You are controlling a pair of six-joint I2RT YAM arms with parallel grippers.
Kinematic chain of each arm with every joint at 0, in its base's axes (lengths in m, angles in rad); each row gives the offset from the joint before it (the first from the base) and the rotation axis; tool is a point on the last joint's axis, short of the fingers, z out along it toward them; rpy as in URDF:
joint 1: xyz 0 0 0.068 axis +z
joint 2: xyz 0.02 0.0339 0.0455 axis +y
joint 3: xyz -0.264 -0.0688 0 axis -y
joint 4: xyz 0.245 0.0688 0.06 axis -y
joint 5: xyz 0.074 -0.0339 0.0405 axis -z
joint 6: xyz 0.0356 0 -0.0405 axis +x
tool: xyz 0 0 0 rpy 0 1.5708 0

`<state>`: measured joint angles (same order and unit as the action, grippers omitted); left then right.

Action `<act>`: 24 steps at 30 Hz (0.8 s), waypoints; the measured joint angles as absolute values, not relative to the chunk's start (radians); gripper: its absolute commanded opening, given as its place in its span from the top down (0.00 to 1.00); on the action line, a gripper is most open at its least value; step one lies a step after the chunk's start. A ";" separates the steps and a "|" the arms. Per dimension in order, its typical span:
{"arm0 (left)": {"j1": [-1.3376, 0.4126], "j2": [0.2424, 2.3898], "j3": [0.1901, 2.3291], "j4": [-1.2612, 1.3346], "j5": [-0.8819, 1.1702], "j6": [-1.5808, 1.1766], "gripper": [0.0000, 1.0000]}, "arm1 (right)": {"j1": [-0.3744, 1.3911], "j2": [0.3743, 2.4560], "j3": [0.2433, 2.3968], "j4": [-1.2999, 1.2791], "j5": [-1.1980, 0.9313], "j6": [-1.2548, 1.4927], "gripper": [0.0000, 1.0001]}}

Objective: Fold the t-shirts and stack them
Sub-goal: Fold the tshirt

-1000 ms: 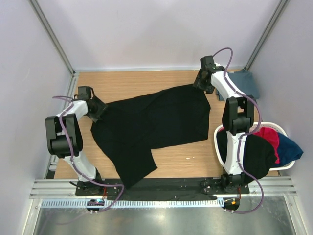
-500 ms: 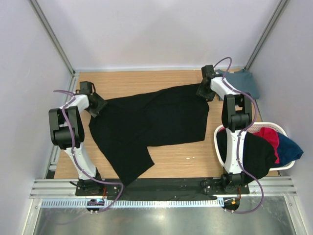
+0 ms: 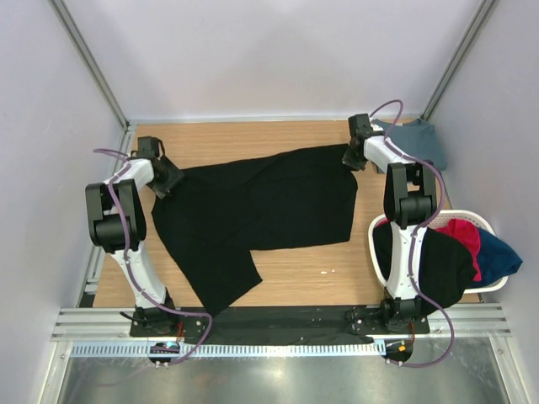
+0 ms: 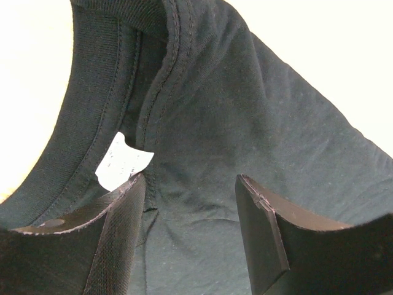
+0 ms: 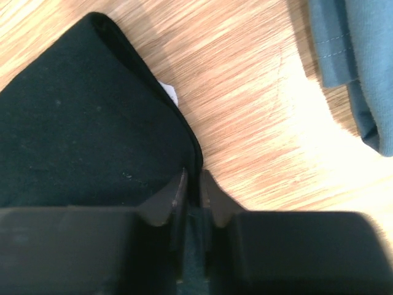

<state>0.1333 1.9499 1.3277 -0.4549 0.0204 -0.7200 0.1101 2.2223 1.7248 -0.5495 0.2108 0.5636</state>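
Black t-shirt (image 3: 261,206) first: the right gripper (image 5: 191,178) is pinched tight on its far-right corner, fingers all but meeting over the folded edge. Left gripper (image 4: 190,181) stands wide apart, straddling cloth just below the collar and its white label (image 4: 123,163), clamping nothing. Shirt lies spread across the wooden table (image 3: 312,269). Slate-blue t-shirt (image 3: 421,141) sits at the far right corner; other shirts (image 3: 438,261) heap in the white basket (image 3: 502,286).

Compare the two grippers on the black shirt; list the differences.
The left gripper stands open over the collar of the black shirt, beside a white tag; the right gripper is shut on its edge. The left is at the shirt's left end, the right at its far right corner. Both work the same shirt.
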 measured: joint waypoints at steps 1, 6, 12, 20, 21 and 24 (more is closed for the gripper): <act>0.133 1.950 1.328 -0.455 0.020 -0.717 0.38 | 0.110 2.220 1.722 -0.546 0.211 0.563 0.90; 0.133 1.955 1.337 -0.464 0.019 -0.696 0.38 | 0.110 2.220 1.725 -0.554 0.225 0.554 0.91; 0.136 1.964 1.349 -0.469 0.019 -0.680 0.38 | 0.114 2.219 1.736 -0.601 0.268 0.518 0.91; 0.148 1.987 1.382 -0.474 0.014 -0.654 0.37 | 0.112 2.217 1.744 -0.653 0.280 0.460 0.66; 0.149 1.990 1.388 -0.476 0.019 -0.646 0.37 | 0.111 2.217 1.747 -0.662 0.278 0.453 0.61; 0.151 1.998 1.407 -0.487 0.052 -0.618 0.35 | 0.107 2.217 1.769 -0.700 0.265 0.432 0.52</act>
<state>0.1513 1.9980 1.4075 -0.4866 0.0517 -0.6178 0.1074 2.2166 1.7691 -0.6998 0.2653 0.4320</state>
